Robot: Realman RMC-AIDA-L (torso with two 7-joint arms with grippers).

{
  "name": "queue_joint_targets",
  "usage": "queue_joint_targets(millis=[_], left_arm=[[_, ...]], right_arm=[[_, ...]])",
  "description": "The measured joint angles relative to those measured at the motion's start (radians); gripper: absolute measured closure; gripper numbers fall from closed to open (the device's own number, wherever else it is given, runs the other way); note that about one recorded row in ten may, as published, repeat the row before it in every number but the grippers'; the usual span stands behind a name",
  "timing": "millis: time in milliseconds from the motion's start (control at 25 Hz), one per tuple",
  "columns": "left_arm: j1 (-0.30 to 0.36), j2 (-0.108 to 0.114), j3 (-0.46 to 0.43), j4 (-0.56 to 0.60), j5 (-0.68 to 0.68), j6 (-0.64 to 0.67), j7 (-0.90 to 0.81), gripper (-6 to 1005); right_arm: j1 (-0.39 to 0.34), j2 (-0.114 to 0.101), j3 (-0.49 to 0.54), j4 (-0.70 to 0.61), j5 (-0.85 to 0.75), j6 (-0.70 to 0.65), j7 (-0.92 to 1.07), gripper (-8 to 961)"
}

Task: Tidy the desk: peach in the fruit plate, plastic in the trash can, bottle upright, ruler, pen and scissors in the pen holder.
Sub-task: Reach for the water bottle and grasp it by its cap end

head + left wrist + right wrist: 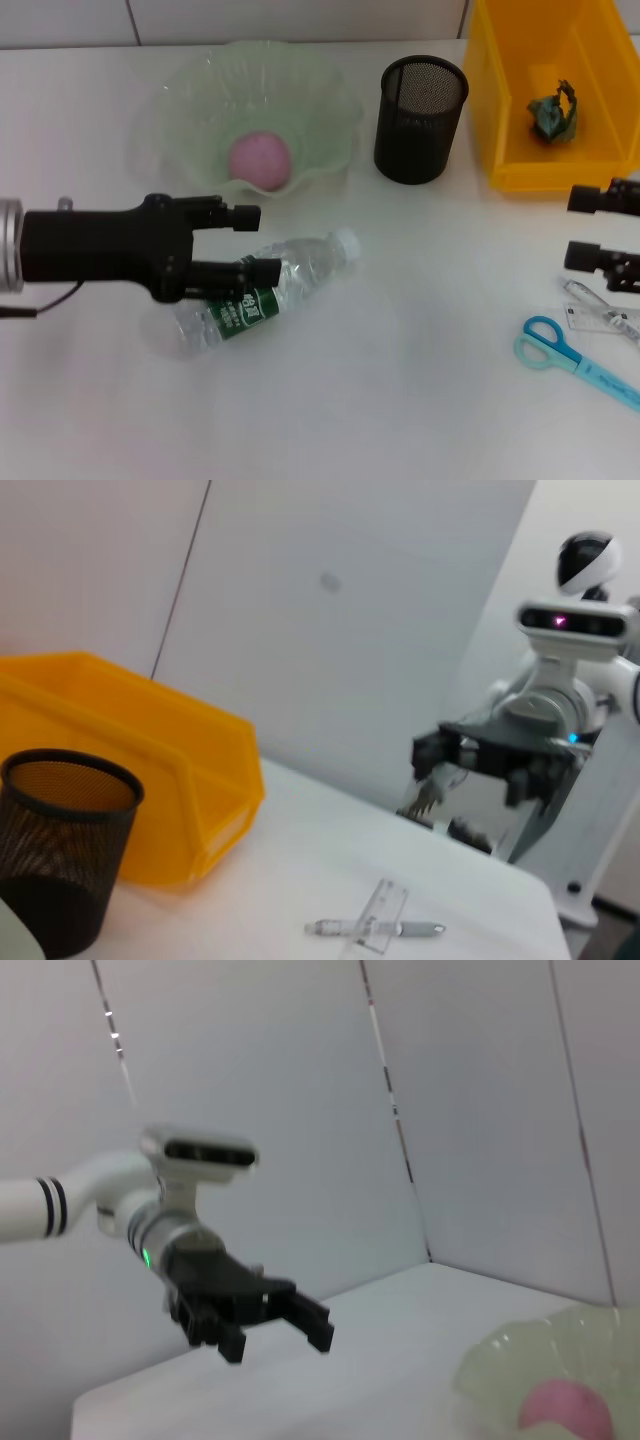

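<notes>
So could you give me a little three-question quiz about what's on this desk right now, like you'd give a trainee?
1. True or false: the peach already lies in the fruit plate.
2. What is inside the yellow bin?
A. scissors
B. crumpled plastic
C. a pen
3. Fill in: the water bottle is lying on its ____, beside the open left gripper.

Key: 1 true. 2 B: the plastic is there, while the scissors lie on the desk near the open right gripper. 3 side.
</notes>
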State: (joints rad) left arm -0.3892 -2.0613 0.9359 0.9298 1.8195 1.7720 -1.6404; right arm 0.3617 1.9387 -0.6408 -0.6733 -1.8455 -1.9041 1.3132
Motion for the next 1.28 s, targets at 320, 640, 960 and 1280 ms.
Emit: queue_joint_targets(millis=[320,640,960,1280], left_arm=[[-0.093,-0.009,0.237,0.351,0.152,-0.105,-0.437,200],[-0.251,-0.019,0.691,0.479,0.504,-0.378,-0.839,203],[-0.31,-0.019,0.895,0.413,0.694,-0.524,-1.032,236],[-0.326,-0.019,0.913,0.327,0.7,-0.579,-1.051,269]], right_arm=[[-0.025,0.013,-0.009,0.071,-0.012,0.077,-0.052,244],[-0.04,0.019,-0.005,0.075,-0.012,0.097,-0.059,243],[-0.042,0.023,-0.01,0.1,-0.03,0.124,-0.102,243],[-0.028,0.039,-0.012,0.102,-0.082,0.115,-0.152,246]])
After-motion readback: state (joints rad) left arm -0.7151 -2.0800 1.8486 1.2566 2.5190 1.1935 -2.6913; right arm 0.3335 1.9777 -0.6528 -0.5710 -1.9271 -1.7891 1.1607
